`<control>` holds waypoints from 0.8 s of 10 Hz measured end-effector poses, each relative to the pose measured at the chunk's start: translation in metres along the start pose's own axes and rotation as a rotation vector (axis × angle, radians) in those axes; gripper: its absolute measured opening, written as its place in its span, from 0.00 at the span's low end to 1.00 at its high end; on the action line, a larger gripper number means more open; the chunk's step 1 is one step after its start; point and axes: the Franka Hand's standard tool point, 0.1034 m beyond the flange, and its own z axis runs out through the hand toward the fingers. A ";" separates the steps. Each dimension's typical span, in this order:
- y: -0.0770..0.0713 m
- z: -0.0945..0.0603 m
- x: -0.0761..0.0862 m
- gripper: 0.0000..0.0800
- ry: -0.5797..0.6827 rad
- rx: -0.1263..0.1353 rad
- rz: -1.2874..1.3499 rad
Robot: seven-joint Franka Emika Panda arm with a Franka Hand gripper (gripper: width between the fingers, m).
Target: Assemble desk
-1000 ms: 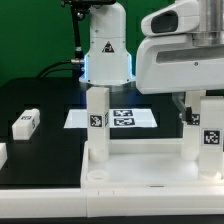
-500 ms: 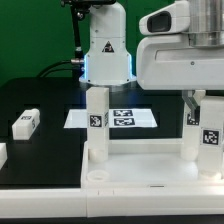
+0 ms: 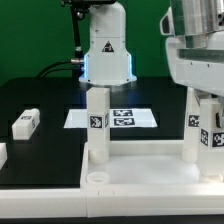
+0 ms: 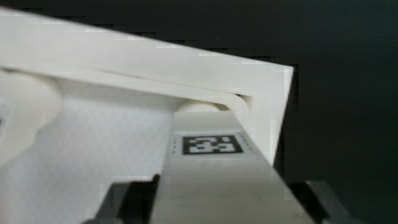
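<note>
The white desk panel lies at the front of the table. One white tagged leg stands upright in its corner socket on the exterior view's left. A second tagged leg stands in the corner on the right, and my gripper comes down over its top, shut on it. In the wrist view my gripper has a dark finger on each side of this leg, whose far end meets the corner of the panel.
A loose tagged leg lies on the black table at the exterior view's left, with another white part at the left edge. The marker board lies behind the panel. The robot base stands at the back.
My wrist has turned about the right-hand leg: the wide white hand body now shows narrower and further right. The leg stays upright in its corner.
</note>
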 end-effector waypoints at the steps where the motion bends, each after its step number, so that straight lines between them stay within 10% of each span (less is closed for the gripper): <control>1: 0.000 0.000 0.001 0.36 -0.004 0.001 0.046; 4: -0.002 -0.006 0.000 0.36 0.000 -0.018 -0.247; 5: -0.005 -0.009 0.000 0.59 -0.008 -0.030 -0.425; 8: -0.006 -0.010 0.000 0.80 -0.014 -0.047 -0.649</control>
